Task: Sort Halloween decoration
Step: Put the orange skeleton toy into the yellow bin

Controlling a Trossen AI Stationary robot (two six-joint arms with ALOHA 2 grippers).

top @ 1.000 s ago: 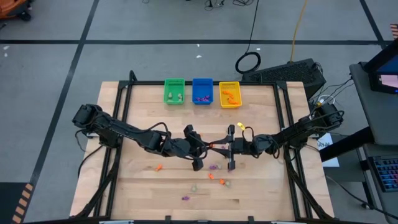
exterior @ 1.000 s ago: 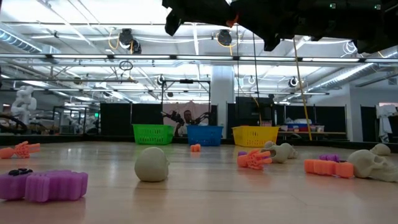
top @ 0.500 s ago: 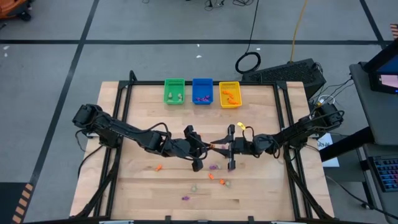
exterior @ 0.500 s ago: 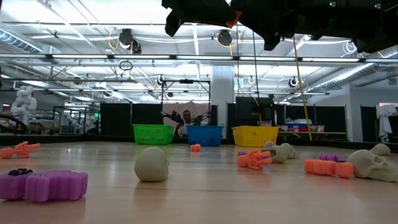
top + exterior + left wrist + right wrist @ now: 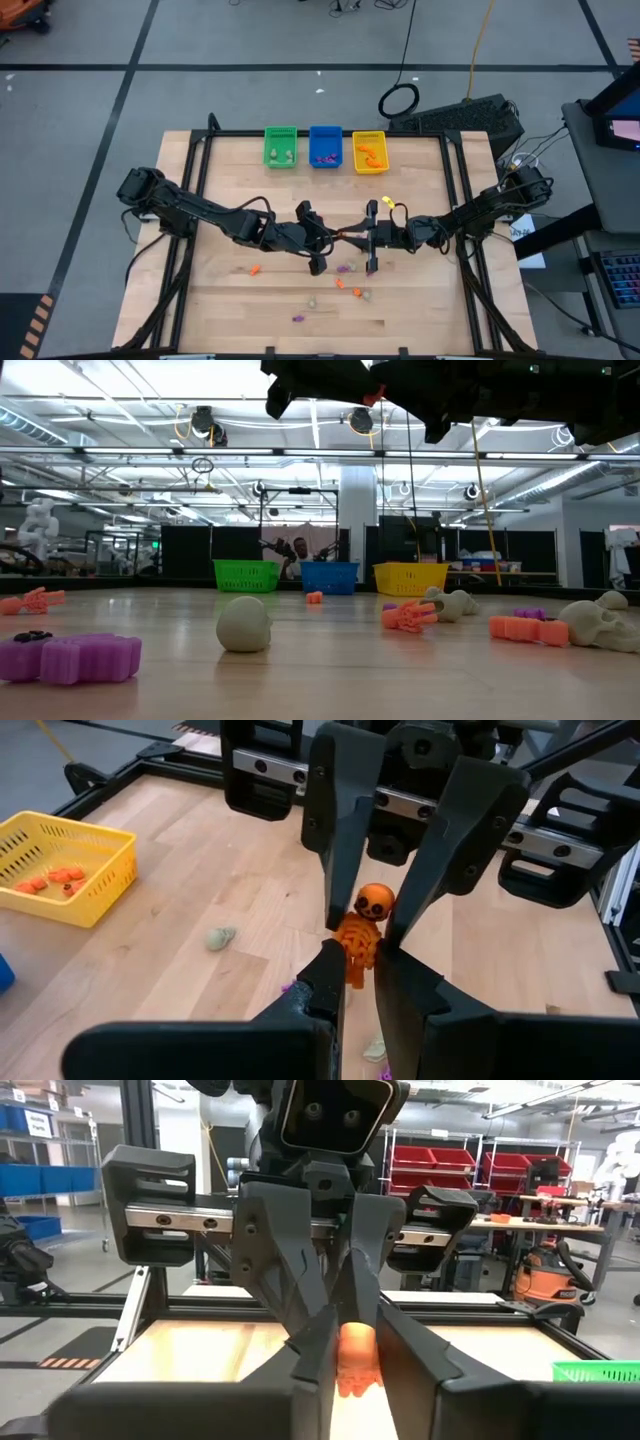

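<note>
Above mid-table, both pincers point(image 5: 358, 975) point(image 5: 368, 915) seemingly pinch orange skeleton point(image 5: 360, 928).

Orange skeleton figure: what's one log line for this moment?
orange plastic skeleton figure | gripped by left pincer and right pincer | mid-air handover

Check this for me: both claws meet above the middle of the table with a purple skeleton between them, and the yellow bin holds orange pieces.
One thing is wrong: the skeleton is orange, not purple, as the left wrist view shows. The rest stands: the left claw and the right claw meet above the middle of the table with it between them, and the yellow bin holds orange pieces.
</note>
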